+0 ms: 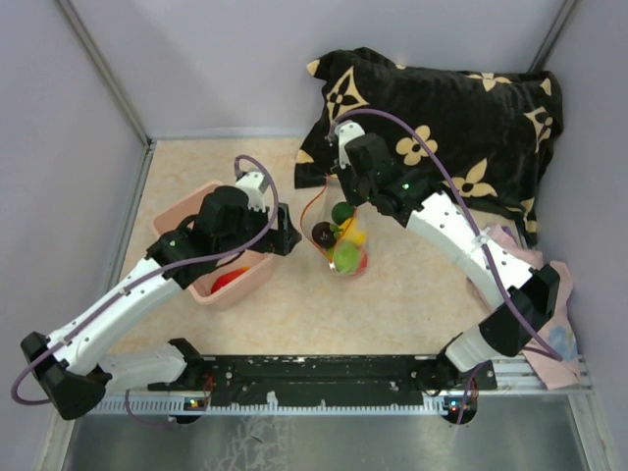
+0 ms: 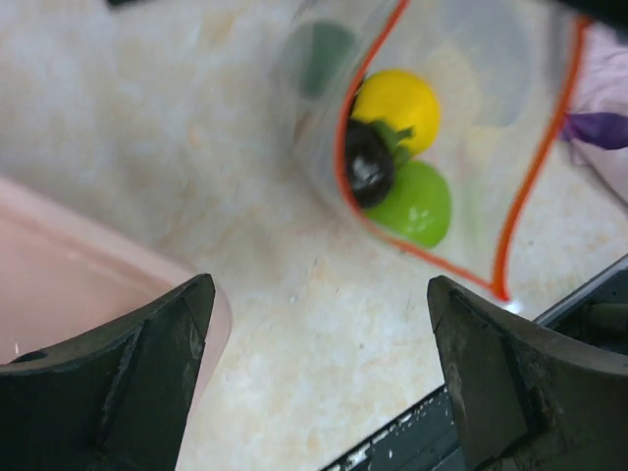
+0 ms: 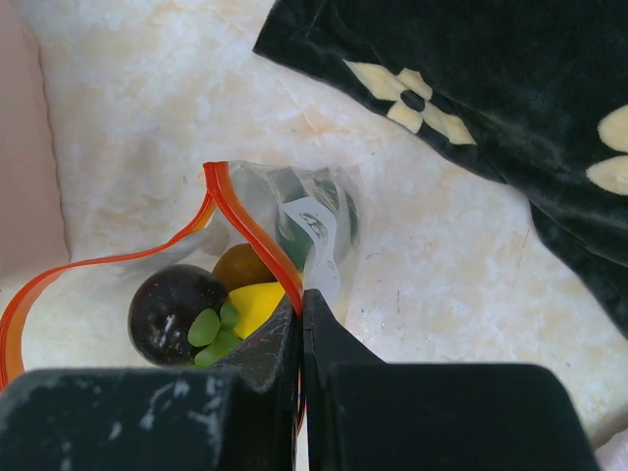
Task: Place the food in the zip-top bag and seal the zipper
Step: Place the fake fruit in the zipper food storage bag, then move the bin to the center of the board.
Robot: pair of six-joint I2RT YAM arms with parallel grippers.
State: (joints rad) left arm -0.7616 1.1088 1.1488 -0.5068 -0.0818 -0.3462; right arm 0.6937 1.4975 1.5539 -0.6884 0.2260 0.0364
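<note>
The clear zip-top bag (image 1: 345, 257) stands open mid-table, holding dark brown (image 2: 368, 167), yellow (image 2: 397, 103), light green (image 2: 417, 201) and dark green (image 2: 324, 54) toy food. Its red-orange zipper (image 3: 235, 211) gapes in a loop. My right gripper (image 3: 302, 299) is shut on the zipper edge at the bag's mouth and also shows in the top view (image 1: 351, 201). My left gripper (image 2: 319, 324) is open and empty, just left of the bag over bare table, and shows in the top view (image 1: 291, 238). A red food piece (image 1: 228, 279) lies in the pink bin (image 1: 201, 201).
The pink bin's wall (image 2: 59, 285) is right beside my left finger. A black cloth with cream flowers (image 1: 461, 108) lies at the back right, behind the bag. A pinkish cloth (image 1: 554, 343) lies by the right arm's base. The black rail (image 1: 314, 378) runs along the near edge.
</note>
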